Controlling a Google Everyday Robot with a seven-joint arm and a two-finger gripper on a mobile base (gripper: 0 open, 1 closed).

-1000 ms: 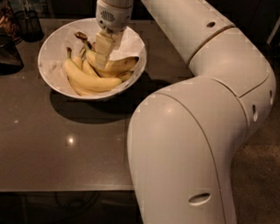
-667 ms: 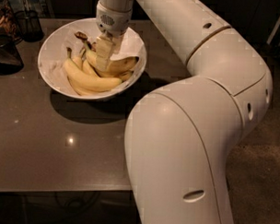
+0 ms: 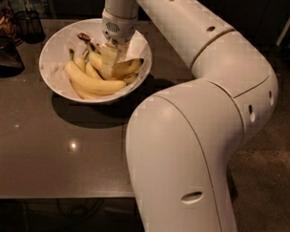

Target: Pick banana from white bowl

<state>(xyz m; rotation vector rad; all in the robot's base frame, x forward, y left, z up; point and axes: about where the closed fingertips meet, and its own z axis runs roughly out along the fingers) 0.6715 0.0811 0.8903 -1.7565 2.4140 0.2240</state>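
Though the tool was down among the fruit, just toward 3 o'clock of the white bowl's centre, against the banana, I couldn't tell whether it had clamped. The banana lay in the bowl, not yet lifted, at the counter's 11 o'clock. No writing was readable.

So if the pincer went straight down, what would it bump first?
Probably the bananas piled in the white bowl: the pincer points down right over them, at or very near the top one, though depth is hard to judge.
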